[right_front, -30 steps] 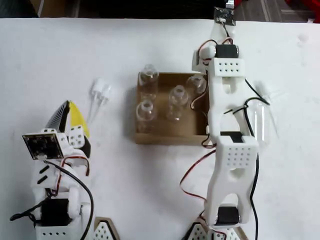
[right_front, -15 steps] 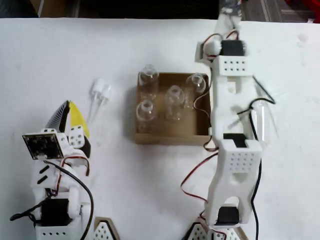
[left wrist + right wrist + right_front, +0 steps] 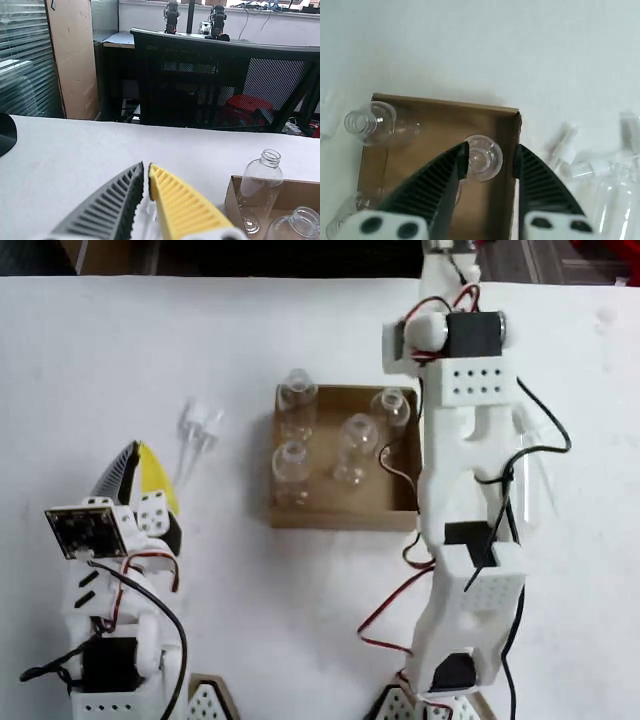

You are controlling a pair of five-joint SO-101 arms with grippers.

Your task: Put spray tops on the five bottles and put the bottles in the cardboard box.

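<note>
The bottles (image 3: 291,462) are clear, glossy plastic; the cardboard box (image 3: 340,515) is matt brown; the left gripper (image 3: 146,172) has ridged, matt plastic fingers (image 3: 180,205).

White table (image 3: 300,330), plain matte top. I see the cardboard box (image 3: 345,517) sitting flat near the middle, open side up. Off to the left of it in the high view, well apart, a small cluster of clear spray tops (image 3: 198,428) lies loose on the surface. On the box's other side, one clear bottle (image 3: 535,490) lies on its side, with more spray tops just beside it. Arm mounts (image 3: 205,703) stand at the near edge.
</note>
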